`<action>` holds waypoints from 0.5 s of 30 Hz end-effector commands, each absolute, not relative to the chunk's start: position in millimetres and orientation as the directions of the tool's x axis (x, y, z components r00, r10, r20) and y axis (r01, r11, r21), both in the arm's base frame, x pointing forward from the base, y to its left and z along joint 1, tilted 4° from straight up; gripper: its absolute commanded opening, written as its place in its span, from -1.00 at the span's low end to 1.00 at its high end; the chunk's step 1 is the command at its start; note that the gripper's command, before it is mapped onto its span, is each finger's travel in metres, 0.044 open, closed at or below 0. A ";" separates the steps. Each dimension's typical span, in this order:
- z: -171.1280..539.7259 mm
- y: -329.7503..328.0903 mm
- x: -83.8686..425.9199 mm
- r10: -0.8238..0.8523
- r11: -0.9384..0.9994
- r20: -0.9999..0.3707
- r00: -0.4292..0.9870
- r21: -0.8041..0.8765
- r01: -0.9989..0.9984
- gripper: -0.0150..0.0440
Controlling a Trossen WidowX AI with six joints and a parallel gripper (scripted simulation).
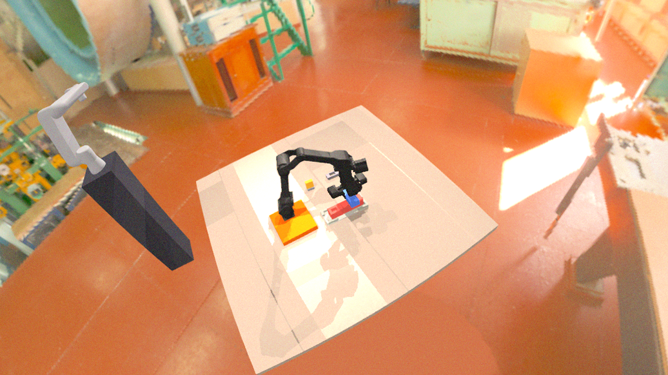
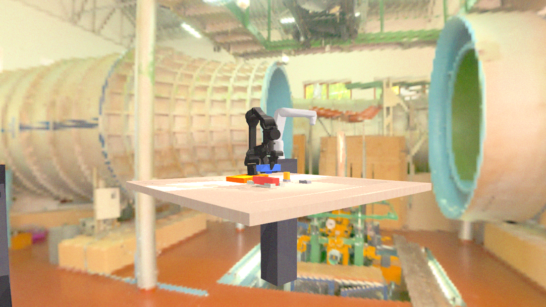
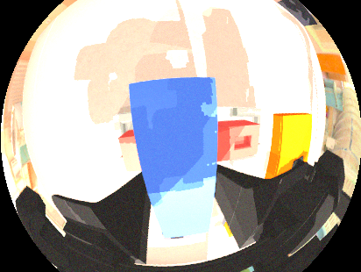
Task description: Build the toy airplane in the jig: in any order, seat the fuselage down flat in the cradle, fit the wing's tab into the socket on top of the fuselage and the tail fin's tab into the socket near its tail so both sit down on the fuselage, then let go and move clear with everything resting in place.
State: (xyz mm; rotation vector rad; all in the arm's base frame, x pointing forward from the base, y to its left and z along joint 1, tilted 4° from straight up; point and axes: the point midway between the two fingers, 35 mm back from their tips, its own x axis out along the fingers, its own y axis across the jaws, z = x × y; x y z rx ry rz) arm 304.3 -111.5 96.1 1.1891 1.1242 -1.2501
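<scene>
The red fuselage [image 1: 339, 209] [image 2: 263, 180] [image 3: 224, 146] lies in the pale grey cradle [image 1: 365, 205] [image 2: 271, 185]. My gripper [image 1: 345, 192] [image 2: 267, 166] [image 3: 177, 170] is shut on the blue wing [image 1: 353, 201] [image 2: 260, 168] [image 3: 173, 123]. The wing is held crosswise over the fuselage, and a gap shows beneath it in the exterior view. The wing hides the middle of the fuselage in the wrist view. A socket near the fuselage's end is open and empty. The yellow tail fin [image 1: 309, 184] [image 2: 286, 175] [image 3: 297, 138] stands upright apart from the fuselage.
A small grey holder [image 1: 332, 175] [image 2: 304, 181] sits on the table, empty, beyond the cradle. The arm's orange base plate [image 1: 295, 223] [image 2: 237, 178] is close to one end of the cradle. A white arm on a dark pedestal [image 1: 141, 219] stands beside the table.
</scene>
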 end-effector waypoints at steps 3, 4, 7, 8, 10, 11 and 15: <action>85.1 -112.4 302.9 -0.074 -0.032 -0.997 0.012 0.015 0.999 0.18; 83.5 -112.5 302.9 -0.074 -0.032 -0.997 0.012 0.015 0.999 0.18; 78.7 -112.9 302.8 -0.074 -0.032 -0.997 0.012 0.015 0.999 0.18; 77.1 -113.1 302.8 -0.074 -0.032 -0.997 0.012 0.014 0.999 0.18; 73.9 -113.3 302.7 -0.074 -0.032 -0.997 0.012 0.014 0.999 0.18; 72.3 -113.4 302.6 -0.074 -0.032 -0.997 0.012 0.014 0.999 0.18; 70.0 -113.6 302.5 -0.074 -0.032 -0.997 0.012 0.014 0.999 0.18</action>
